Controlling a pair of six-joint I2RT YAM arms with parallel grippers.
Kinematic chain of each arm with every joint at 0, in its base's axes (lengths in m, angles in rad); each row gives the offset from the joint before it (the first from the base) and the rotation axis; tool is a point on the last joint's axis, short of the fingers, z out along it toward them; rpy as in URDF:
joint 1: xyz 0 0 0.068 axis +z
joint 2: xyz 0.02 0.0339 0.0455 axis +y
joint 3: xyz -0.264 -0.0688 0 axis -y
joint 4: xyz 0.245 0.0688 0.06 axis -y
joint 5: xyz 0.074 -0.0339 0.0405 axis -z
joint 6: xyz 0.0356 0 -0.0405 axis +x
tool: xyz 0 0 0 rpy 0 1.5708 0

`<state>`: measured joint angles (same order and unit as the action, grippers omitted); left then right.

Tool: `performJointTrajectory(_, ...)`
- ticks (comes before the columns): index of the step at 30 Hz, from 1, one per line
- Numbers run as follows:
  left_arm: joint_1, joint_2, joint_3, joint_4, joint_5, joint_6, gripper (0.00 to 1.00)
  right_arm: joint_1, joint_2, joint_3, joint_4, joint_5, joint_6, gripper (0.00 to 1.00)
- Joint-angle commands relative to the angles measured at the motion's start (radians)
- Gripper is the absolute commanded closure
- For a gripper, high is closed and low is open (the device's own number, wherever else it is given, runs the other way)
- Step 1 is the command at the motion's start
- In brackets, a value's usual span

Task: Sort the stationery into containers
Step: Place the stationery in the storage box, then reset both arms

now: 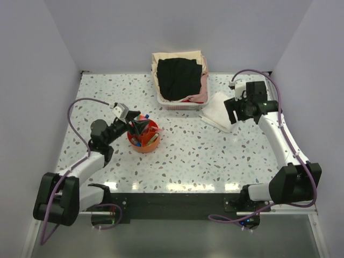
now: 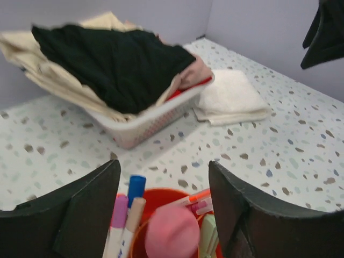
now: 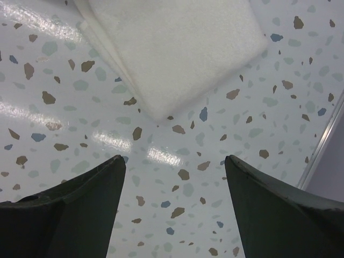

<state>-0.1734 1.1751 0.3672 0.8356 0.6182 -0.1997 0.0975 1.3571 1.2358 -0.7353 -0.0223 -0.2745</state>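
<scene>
The round orange tray (image 1: 151, 146) stands left of the table's middle with stationery (image 1: 141, 142) in it. My left gripper (image 1: 138, 127) hangs right above it, open. In the left wrist view its jaws (image 2: 164, 166) stand apart around the tray's red-orange rim (image 2: 159, 196). A blurred pink eraser (image 2: 172, 232) lies between them and touches neither finger. Beside it stand pens with a blue cap (image 2: 136, 184) and a purple cap (image 2: 119, 209), and an orange-capped pen (image 2: 198, 198) lies across. My right gripper (image 1: 235, 110) (image 3: 174, 158) is open over bare table, holding nothing.
A white basket (image 1: 175, 104) (image 2: 153, 121) of dark and pink clothes stands at the back centre. A folded white cloth (image 1: 216, 111) (image 3: 172, 48) (image 2: 231, 97) lies to its right, just beyond my right gripper. Walls close the table on three sides.
</scene>
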Motion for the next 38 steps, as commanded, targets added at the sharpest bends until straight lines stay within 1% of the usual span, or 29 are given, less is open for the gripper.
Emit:
performJointTrajectory(1, 0.011, -0.173, 0.186, -0.126, -0.006, 0.055, 0.24, 0.005, -0.007, -0.002, 0.017, -0.03, -0.003, 0.19)
performJointTrajectory(2, 0.011, -0.201, 0.208, -0.16, -0.024, 0.072, 0.18, 0.005, -0.01, -0.013, 0.031, -0.033, 0.001, 0.18)
performJointTrajectory(3, 0.011, -0.224, 0.255, -0.2, -0.038, 0.118, 0.15, 0.004, -0.015, -0.021, 0.039, -0.036, 0.011, 0.17)
performJointTrajectory(4, 0.011, -0.262, 0.283, -0.289, -0.061, 0.141, 0.13, 0.004, -0.021, -0.028, 0.048, -0.037, 0.017, 0.15)
performJointTrajectory(5, 0.011, -0.276, 0.315, -0.346, -0.081, 0.167, 0.1, 0.005, -0.024, -0.041, 0.06, -0.047, 0.026, 0.02)
performJointTrajectory(6, 0.011, -0.304, 0.378, -0.406, -0.104, 0.227, 0.07, 0.004, -0.027, -0.045, 0.066, -0.05, 0.031, 0.01)
performJointTrajectory(7, 0.011, -0.314, 0.401, -0.5, -0.154, 0.256, 0.05, 0.005, -0.033, -0.05, 0.077, -0.051, 0.037, 0.01)
performJointTrajectory(8, 0.011, -0.325, 0.45, -0.55, -0.19, 0.282, 0.0, 0.005, -0.039, -0.059, 0.085, -0.053, 0.049, 0.01)
performJointTrajectory(9, 0.011, -0.342, 0.467, -0.599, -0.237, 0.324, 0.0, 0.004, -0.045, -0.065, 0.094, -0.059, 0.057, 0.01)
performJointTrajectory(10, 0.011, -0.347, 0.479, -0.669, -0.336, 0.347, 0.0, 0.004, -0.058, -0.068, 0.108, -0.068, 0.064, 0.01)
performJointTrajectory(12, 0.011, -0.345, 0.493, -0.733, -0.463, 0.385, 0.0, 0.008, -0.067, -0.073, 0.103, -0.129, 0.09, 0.01)
performJointTrajectory(13, 0.011, -0.342, 0.49, -0.771, -0.586, 0.404, 0.0, 0.021, -0.064, -0.07, 0.084, -0.117, 0.092, 0.01)
performJointTrajectory(14, 0.011, -0.336, 0.461, -0.777, -0.625, 0.425, 0.0, 0.066, -0.07, -0.078, 0.08, -0.082, 0.103, 0.01)
performJointTrajectory(15, 0.011, -0.319, 0.448, -0.78, -0.682, 0.454, 0.0, 0.089, -0.079, -0.084, 0.077, 0.0, 0.103, 0.01)
performJointTrajectory(16, 0.012, -0.312, 0.435, -0.791, -0.752, 0.468, 0.0, 0.108, -0.093, -0.093, 0.07, 0.019, 0.1, 0.01)
performJointTrajectory(17, 0.015, -0.302, 0.406, -0.791, -0.765, 0.482, 0.0, 0.134, -0.119, -0.101, 0.057, 0.042, 0.094, 0.01)
performJointTrajectory(19, 0.034, -0.281, 0.383, -0.788, -0.766, 0.488, 0.0, 0.143, -0.128, -0.092, 0.007, 0.097, 0.115, 0.01)
performJointTrajectory(20, 0.044, -0.276, 0.368, -0.791, -0.747, 0.484, 0.0, 0.148, -0.131, -0.072, -0.015, 0.119, 0.153, 0.01)
performJointTrajectory(23, 0.095, -0.253, 0.358, -0.808, -0.678, 0.436, 0.0, 0.148, -0.15, -0.049, -0.067, 0.166, 0.195, 0.01)
performJointTrajectory(27, 0.169, -0.195, 0.364, -0.81, -0.654, 0.401, 0.0, 0.146, -0.203, -0.045, -0.085, 0.145, 0.201, 0.01)
performJointTrajectory(28, 0.228, -0.183, 0.372, -0.808, -0.626, 0.398, 0.0, 0.148, -0.207, -0.047, -0.082, 0.14, 0.204, 0.01)
performJointTrajectory(30, 0.282, -0.146, 0.413, -0.813, -0.586, 0.404, 0.0, 0.148, -0.211, -0.052, -0.075, 0.114, 0.208, 0.01)
performJointTrajectory(31, 0.323, -0.131, 0.432, -0.826, -0.537, 0.411, 0.0, 0.148, -0.213, -0.056, -0.061, 0.108, 0.209, 0.01)
performJointTrajectory(34, 0.357, -0.089, 0.496, -0.871, -0.474, 0.451, 0.0, 0.148, -0.202, -0.071, -0.021, 0.098, 0.207, 0.01)
performJointTrajectory(38, 0.357, -0.058, 0.547, -0.882, -0.427, 0.465, 0.0, 0.146, -0.175, -0.059, 0.016, 0.084, 0.199, 0.01)
